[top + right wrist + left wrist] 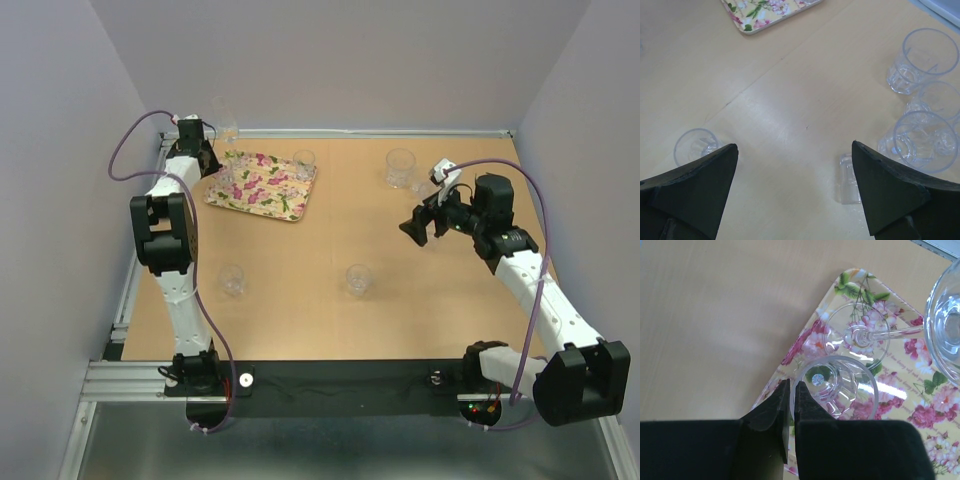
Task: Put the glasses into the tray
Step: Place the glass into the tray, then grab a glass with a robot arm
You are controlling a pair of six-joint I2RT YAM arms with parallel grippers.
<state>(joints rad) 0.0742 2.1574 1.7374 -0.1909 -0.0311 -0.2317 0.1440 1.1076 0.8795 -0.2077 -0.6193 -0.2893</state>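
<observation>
Left gripper (791, 390) fingers pinched on ribbed glass (840, 385) rim, glass over tray (897, 395) edge; right gripper (794, 146) fingers wide apart, empty

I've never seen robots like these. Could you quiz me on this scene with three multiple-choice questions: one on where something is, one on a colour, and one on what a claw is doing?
1. Where on the table does the tray lie?
A) far left
B) centre
C) near right corner

2. What colour are the tray's flowers?
A) blue
B) pink
C) orange

3. What is the left gripper doing?
A) hanging wide open
B) pinching the rim of a glass
C) gripping the tray's edge

Answers:
1 A: the top view shows it in the far left part, by the left arm.
2 B: the blooms are pink on cream.
3 B: its fingers close on the clear rim, over the tray.
</observation>
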